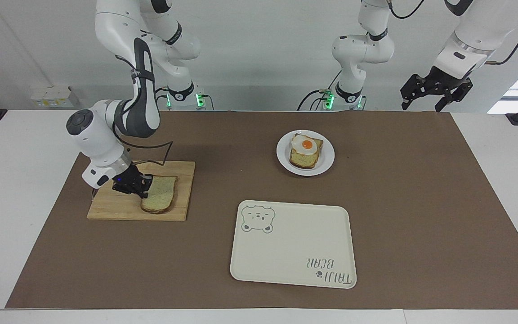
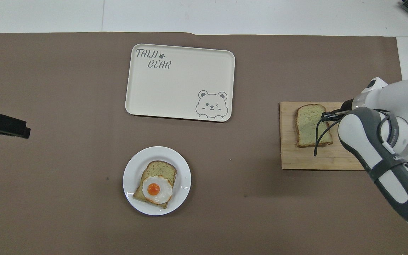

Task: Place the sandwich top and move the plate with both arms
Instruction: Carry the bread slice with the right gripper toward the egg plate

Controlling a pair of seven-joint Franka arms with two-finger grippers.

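Sandwich top (image 1: 161, 194), a plain pale slice of bread with brown crust and rounded end: lying on the light wooden cutting board (image 1: 115, 208) toward the right arm's end of the table, well apart from the small round white plate (image 1: 326, 155). Pinched at its long edge by the right gripper (image 1: 143, 189), fingertips closed down on the crust side nearest that arm's end; seen from above, the same grip sits at the edge of the slice (image 2: 308, 124), most of the slice left uncovered. Not yet clearly off the board.

Likely light, soft and floppy: apt to sag or fold from a one-edge pinch, and to tear if squeezed hard. Best held by the firmer crust, carried low and level, set down flat instead of dropped.

Resting on the plate: a toast slice bearing a fried egg (image 1: 306, 145), the egg rounded and probably slick, so a top laid off-centre may slide. Plate judged stiff, smooth and hard to pinch from one side, hence a rim hold from each arm.

Left gripper (image 1: 435, 92) waiting high over the table edge at the left arm's end, jaws spread wide, holding nothing. Cream rectangular tray with a bear drawing (image 1: 286, 270) farther from the robots than the plate.
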